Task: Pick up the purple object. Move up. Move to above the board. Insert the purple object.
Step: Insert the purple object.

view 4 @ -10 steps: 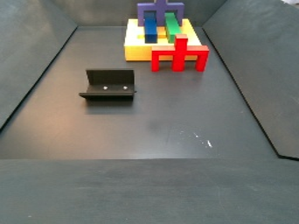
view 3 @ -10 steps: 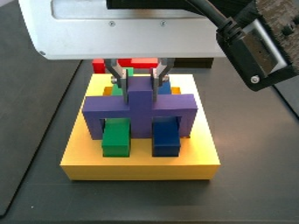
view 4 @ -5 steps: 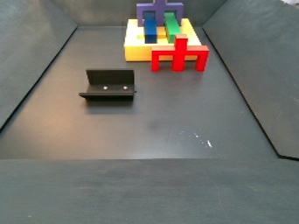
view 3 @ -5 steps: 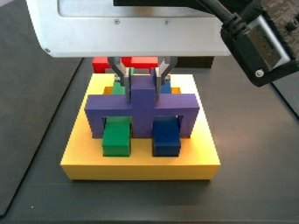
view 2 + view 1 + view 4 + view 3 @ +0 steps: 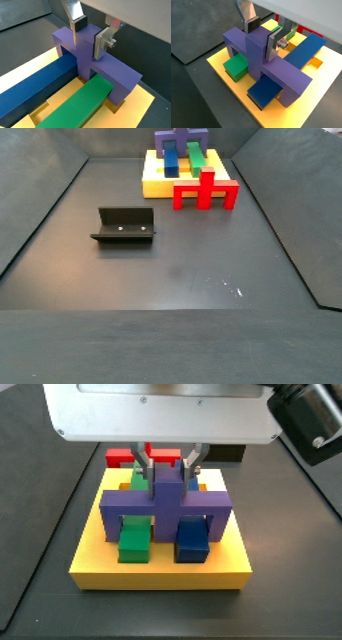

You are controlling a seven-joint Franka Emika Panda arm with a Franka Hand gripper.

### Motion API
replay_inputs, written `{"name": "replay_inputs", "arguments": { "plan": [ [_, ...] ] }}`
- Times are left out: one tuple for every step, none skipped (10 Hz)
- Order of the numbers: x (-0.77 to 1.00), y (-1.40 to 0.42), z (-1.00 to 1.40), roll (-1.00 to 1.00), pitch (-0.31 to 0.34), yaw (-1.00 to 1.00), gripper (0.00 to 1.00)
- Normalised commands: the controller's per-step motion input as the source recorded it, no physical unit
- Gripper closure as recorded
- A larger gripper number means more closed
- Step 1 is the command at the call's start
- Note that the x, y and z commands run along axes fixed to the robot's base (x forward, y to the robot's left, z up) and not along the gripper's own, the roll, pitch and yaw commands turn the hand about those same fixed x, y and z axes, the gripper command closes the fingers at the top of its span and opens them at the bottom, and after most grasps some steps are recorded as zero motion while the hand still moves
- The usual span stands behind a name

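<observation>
The violet-purple blocky bridge piece with 2 legs and a central upright bar, the purple object (image 5: 167, 506), stands on the thick yellow rectangular slab, the board (image 5: 163, 571), spanning nearly its whole width. In a side view its 2 legs come down at the board's left and right edges, at 9 and 3 o'clock from the bar. A long green bar (image 5: 134, 539) and a long dark-blue bar (image 5: 191, 539) run side by side under the bridge, toward 6 o'clock.

The gripper (image 5: 263, 33) sits directly over the board, its flat silver fingers (image 5: 276, 41) with dark pads on either side of the top of the upright bar. In both wrist views the plates lie against the bar's 2 faces with no gap visible, so the jaws are narrow and clamped on the purple object (image 5: 87, 47).

In a side view the red cross-shaped block (image 5: 205, 191) stands just in front of the board (image 5: 158, 186), and the dark L-shaped fixture (image 5: 124, 226) sits well apart at 8 o'clock from it on the dark floor (image 5: 174, 278).
</observation>
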Motion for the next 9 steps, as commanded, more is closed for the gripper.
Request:
{"name": "replay_inputs", "arguments": {
  "plan": [
    [0.00,0.06,0.00,-0.15,0.000,0.00,1.00],
    [0.00,0.10,0.00,-0.07,0.000,0.00,1.00],
    [0.00,0.09,0.00,0.00,0.000,0.00,1.00],
    [-0.03,0.01,0.00,0.11,-0.011,0.00,1.00],
    [-0.04,0.00,0.00,0.17,-0.026,0.07,1.00],
    [-0.06,-0.09,-0.05,0.23,-0.064,0.10,1.00],
    [-0.11,-0.09,-0.08,0.29,-0.066,0.06,1.00],
    [-0.26,-0.10,-0.12,0.24,-0.059,0.00,1.00],
    [-0.24,-0.15,-0.12,0.21,-0.051,0.00,1.00]
  ]
}}
